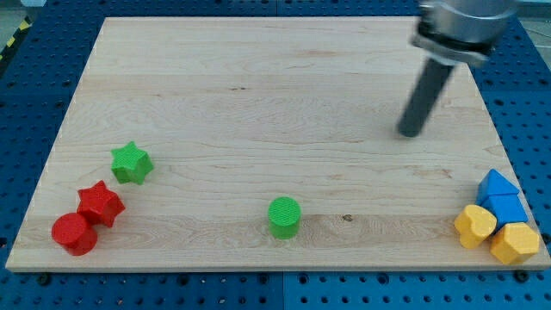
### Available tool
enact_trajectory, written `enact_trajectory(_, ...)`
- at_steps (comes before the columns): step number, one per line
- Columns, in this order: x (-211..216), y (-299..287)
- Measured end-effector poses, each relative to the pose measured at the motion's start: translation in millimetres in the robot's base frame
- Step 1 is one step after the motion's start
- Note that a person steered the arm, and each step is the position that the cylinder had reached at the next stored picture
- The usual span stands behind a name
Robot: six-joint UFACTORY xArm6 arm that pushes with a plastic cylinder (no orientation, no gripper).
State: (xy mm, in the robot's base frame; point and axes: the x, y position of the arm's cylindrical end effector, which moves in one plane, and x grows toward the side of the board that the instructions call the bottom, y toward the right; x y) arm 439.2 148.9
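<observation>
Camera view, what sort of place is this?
Probably a robotics lab bench. A wooden board lies on a blue perforated table, small coloured blocks sit along its bottom edge, and my tip rests on bare wood at the view's upper right, touching none; the blue block is nearest.

No text, label, brand, number or sign can be read anywhere in the camera view. The wooden board (258, 103) shows only grain, the blocks carry no markings, and the dark rod bears no lettering that can be made out. A yellow and black striped strip (12, 39) at about ten o'clock is a pattern only, without words.
</observation>
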Motion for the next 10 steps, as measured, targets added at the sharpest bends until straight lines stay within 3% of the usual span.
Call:
enact_trajectory(1, 10.3, -74.6)
enact_trajectory(3, 81.9, -199.9)
enact_trajectory(5, 161.1, -199.2)
enact_trajectory(8, 114.8, -143.9)
enact_trajectory(9, 128.3, -167.4)
enact_trajectory(10, 169.9, -169.5)
